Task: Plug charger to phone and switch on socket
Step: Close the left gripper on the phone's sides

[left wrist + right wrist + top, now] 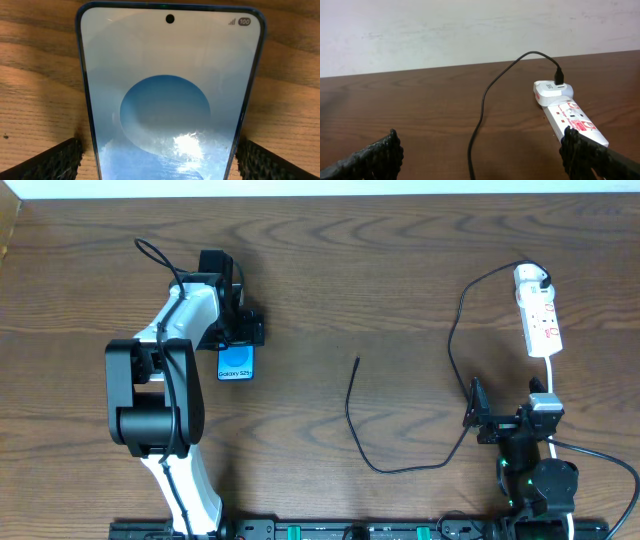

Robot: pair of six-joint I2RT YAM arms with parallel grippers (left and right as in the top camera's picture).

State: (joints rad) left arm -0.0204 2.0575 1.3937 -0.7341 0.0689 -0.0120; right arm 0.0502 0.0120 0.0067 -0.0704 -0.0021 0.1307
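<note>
Phone [236, 363], long axis twelve to six, lies between spread fingers of left hand [160, 162]; charger tip [357, 361] at its three o'clock; right hand [474, 418] open, far.

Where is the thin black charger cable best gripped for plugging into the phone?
Just behind the connector tip at the free end of the thin black charger cable, coming from above, jaws straddling it. That stretch lies flat and nearly straight on the brown wooden table, nothing beside it.

Overhead straight down on whole table [400, 280], left wrist close above phone [170, 100], right wrist low toward power strip [575, 117], both things also overhead.
</note>
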